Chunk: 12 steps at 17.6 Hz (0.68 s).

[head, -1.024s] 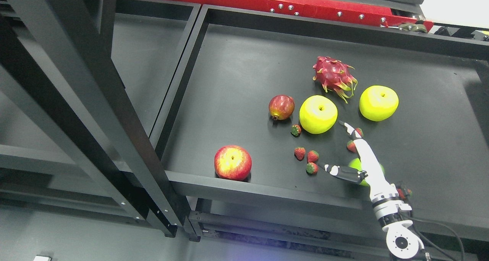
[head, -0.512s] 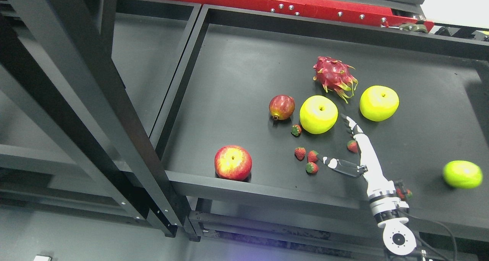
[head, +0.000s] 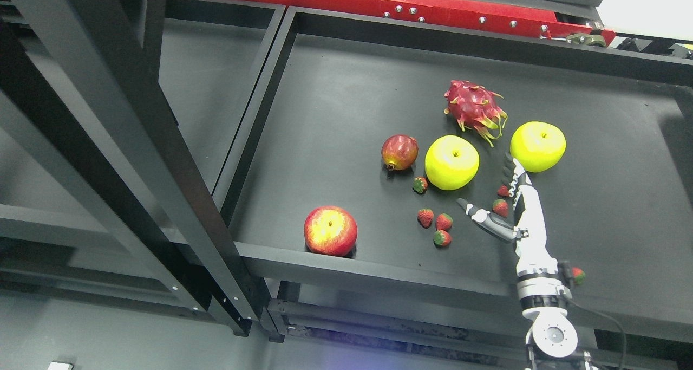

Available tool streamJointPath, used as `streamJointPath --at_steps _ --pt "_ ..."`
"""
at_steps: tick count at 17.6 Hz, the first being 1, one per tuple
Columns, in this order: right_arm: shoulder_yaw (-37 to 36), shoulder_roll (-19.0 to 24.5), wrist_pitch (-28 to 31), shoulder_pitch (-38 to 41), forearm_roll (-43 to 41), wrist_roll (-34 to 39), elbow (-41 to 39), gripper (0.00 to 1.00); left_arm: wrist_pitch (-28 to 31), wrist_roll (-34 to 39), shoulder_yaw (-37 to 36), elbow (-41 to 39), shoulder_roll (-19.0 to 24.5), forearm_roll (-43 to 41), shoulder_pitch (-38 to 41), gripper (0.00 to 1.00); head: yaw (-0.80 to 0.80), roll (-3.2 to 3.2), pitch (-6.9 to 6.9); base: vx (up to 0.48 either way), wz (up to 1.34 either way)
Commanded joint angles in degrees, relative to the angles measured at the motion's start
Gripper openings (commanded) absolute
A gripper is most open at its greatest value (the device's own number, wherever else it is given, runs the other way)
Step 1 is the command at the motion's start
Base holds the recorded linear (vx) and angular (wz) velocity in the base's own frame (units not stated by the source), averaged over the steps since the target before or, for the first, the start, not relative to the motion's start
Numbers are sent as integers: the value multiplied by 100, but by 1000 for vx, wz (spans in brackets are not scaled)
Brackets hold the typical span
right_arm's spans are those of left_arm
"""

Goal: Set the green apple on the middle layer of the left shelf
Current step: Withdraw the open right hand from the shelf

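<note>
While its fingers are spreading empty, the right hand [head: 511,207] is reaching between two green apples: one [head: 451,162] just left, the other [head: 537,146] touching its fingertips.

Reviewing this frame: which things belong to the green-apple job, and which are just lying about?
Job:
right hand, open and empty
left yellow-green apple and right yellow-green apple, the only likely "green apple" candidates still in view
left shelf, the target

Lying about, all on the right shelf:
red apple
pomegranate
dragon fruit
strawberries
</note>
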Motion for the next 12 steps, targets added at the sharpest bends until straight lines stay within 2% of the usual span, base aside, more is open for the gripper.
streamJointPath --at_steps 1,12 --pt "163 98 -2 82 -575 -37 -24 100 6 -3 0 0 100 -1 -123 100 0 0 0 0 0" --pt "137 98 25 20 -584 -72 -24 100 -2 -3 0 0 100 -2 -123 100 0 0 0 0 0"
